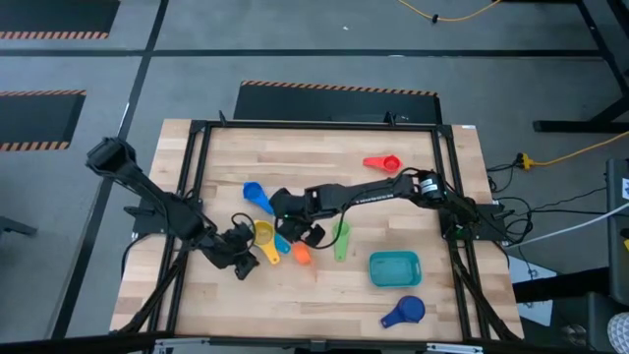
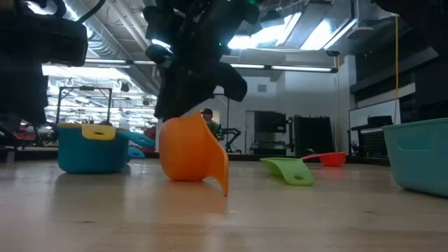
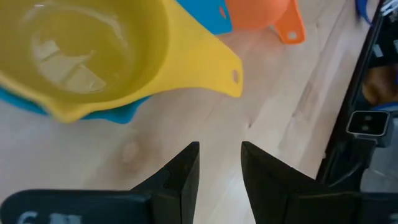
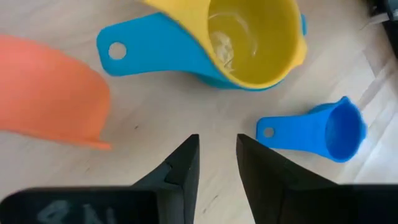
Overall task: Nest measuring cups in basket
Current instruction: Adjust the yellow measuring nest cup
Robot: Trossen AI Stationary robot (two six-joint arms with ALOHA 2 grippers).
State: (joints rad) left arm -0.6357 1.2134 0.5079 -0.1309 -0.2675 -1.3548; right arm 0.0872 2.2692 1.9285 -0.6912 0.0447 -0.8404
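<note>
A yellow cup [image 1: 263,234] sits nested in a light blue cup [image 3: 124,112], left of the table's middle. It also shows in the right wrist view [image 4: 249,37]. An orange cup [image 1: 301,254] lies mouth down and tipped, its handle tip [image 2: 225,183] on the wood. The green cup [image 1: 341,239], red cup [image 1: 383,163], a blue cup [image 1: 257,195] and the dark blue cup [image 1: 404,312] lie loose. The teal basket [image 1: 395,267] stands empty at the near right. My left gripper [image 3: 219,155] is open and empty beside the yellow cup. My right gripper [image 4: 217,149] is open and empty between the orange cup and the yellow cup.
A dark metal frame [image 1: 447,187] runs around the tabletop. Both arms reach in close together near the table's middle [image 1: 295,211]. Bare wood lies along the near edge left of the basket [image 1: 314,295] and at the far middle [image 1: 305,157].
</note>
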